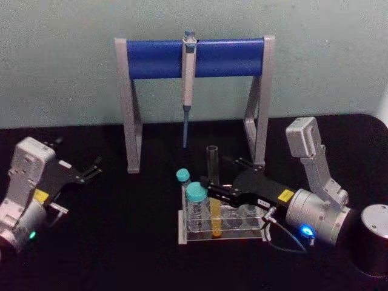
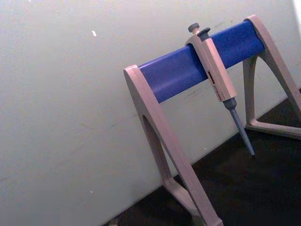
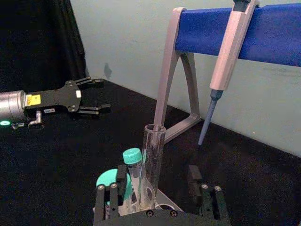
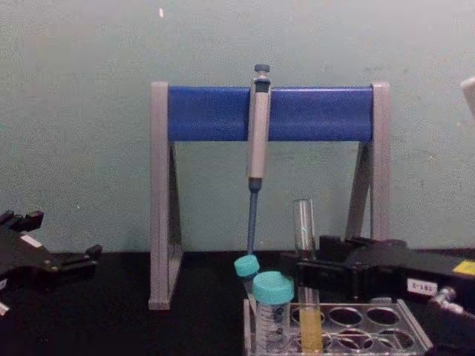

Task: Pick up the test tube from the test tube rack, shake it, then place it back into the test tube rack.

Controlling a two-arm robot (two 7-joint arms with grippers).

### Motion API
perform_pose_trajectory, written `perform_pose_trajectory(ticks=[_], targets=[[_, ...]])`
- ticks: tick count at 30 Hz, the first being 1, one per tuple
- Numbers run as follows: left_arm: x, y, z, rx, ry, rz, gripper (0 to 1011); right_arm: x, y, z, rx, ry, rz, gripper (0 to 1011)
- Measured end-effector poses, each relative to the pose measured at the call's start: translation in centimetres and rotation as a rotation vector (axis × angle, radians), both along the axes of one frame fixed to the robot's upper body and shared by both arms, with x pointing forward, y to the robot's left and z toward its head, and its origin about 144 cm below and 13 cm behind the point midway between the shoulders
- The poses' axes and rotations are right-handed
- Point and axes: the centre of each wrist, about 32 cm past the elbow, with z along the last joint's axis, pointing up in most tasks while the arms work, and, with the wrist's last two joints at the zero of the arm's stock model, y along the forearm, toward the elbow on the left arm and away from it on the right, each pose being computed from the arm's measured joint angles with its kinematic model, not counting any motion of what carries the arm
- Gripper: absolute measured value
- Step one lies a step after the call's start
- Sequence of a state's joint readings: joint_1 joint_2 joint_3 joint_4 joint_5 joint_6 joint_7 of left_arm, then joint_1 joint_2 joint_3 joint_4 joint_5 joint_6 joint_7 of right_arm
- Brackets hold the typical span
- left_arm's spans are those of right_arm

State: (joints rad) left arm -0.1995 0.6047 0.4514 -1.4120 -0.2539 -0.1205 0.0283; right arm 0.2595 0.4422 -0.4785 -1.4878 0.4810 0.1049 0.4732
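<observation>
The test tube (image 1: 212,163) stands upright in the clear test tube rack (image 1: 242,233), with yellow-orange liquid in its lower part (image 4: 310,330). My right gripper (image 1: 213,190) reaches in from the right at mid height of the tube. In the right wrist view the test tube (image 3: 151,160) rises between the two fingers of the right gripper (image 3: 157,174), which is open; the tube is nearer one finger and a clear gap separates it from the other. My left gripper (image 1: 91,170) rests open at the far left of the table, also visible from the right wrist as the left gripper (image 3: 91,96).
Two teal-capped plastic tubes (image 1: 195,195) stand in the rack's left end, close beside the test tube. Behind the rack is the grey-and-blue pipette stand (image 1: 194,57) with a pipette (image 1: 188,79) hanging down. A metal cylinder (image 1: 376,239) sits at the right edge.
</observation>
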Motion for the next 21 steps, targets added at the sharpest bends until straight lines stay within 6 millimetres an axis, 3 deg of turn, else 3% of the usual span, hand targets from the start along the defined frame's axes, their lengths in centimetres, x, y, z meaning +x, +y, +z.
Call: perform_pose_trajectory(ticks=[12,18,21], targets=[[0.0,0.0,0.0,0.0,0.0,0.0,1001,0.0,-0.03,0.01,0.002,-0.001,-0.001,502],[0.0,0.0,0.0,0.0,0.0,0.0,1001,0.0,-0.02,0.01,0.003,-0.001,-0.001,264],[0.0,0.0,0.0,0.0,0.0,0.0,1001,0.0,-0.02,0.01,0.003,-0.001,-0.001,245]])
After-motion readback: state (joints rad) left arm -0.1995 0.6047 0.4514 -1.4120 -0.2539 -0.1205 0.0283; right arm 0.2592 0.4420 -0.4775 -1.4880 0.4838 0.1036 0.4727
